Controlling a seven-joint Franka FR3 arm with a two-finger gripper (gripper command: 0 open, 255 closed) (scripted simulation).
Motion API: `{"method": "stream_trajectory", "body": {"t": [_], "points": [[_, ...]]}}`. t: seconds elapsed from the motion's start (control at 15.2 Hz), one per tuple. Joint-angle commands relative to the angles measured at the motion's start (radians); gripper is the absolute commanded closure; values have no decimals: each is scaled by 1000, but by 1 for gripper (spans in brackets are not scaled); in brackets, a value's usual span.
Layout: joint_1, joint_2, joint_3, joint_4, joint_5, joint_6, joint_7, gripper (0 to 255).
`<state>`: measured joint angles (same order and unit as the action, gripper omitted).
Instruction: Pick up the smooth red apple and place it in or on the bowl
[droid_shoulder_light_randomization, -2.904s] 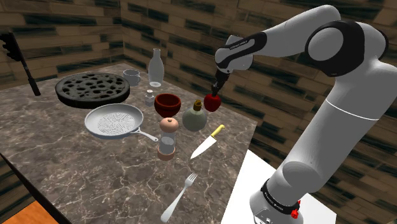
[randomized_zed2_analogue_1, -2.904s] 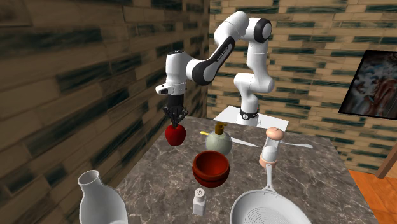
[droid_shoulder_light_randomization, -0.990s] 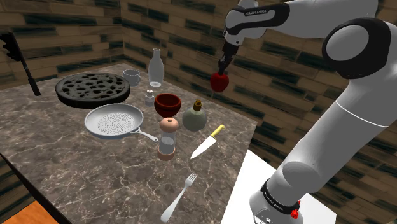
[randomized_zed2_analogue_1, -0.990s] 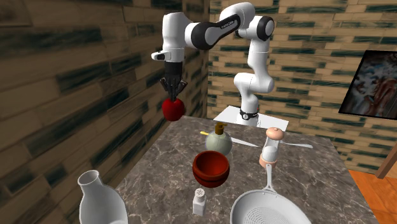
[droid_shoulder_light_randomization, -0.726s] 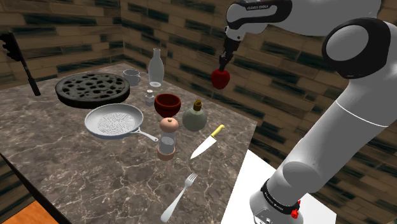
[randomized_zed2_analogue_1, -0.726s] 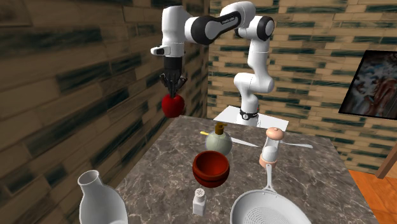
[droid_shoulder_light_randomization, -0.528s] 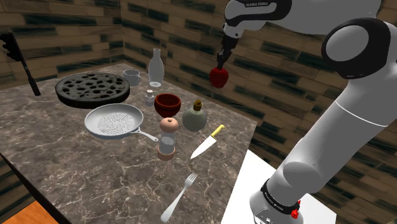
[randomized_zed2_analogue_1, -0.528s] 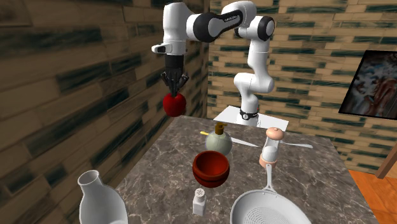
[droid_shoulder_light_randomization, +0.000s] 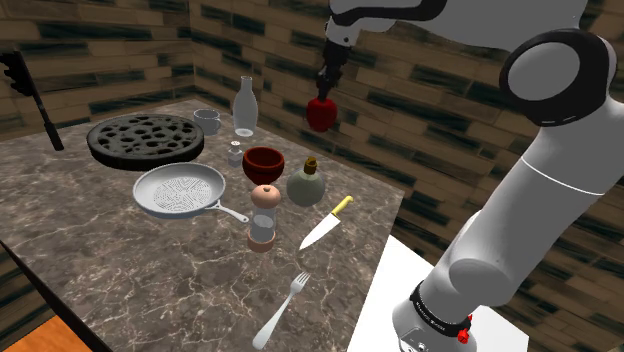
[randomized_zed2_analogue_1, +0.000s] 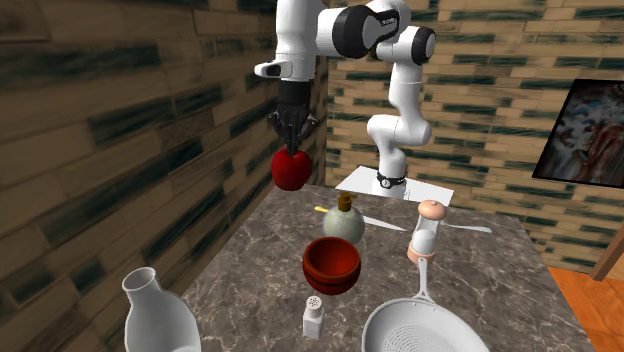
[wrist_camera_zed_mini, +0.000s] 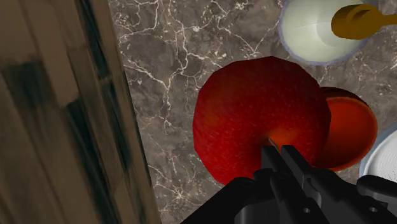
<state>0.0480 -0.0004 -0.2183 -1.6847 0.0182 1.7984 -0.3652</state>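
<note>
high in the shoulder view, my claw (droid_shoulder_light_randomization: 324, 91), pinching the round red apple (droid_shoulder_light_randomization: 320, 114), has swung frame-left toward the dark red round bowl (droid_shoulder_light_randomization: 263, 160), so lowering seems next.

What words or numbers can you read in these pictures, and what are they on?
None can be read for sure.
Tiny white marks on the dark band at the arm's base: too small to read.
The apple, bowl and wall picture: no writing shows.
</note>
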Motion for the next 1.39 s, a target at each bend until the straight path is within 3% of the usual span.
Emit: {"method": "stream_trajectory", "body": {"t": [0.0,0.46,0.73,1.32], "points": [[22,22,22,42,-1,-19,46,255],[95,132,86,236,-4,-103,186,255],[141,235,119,412,-8,-177,268,255],[145,197,119,235,-12,-38,271,255]]}}
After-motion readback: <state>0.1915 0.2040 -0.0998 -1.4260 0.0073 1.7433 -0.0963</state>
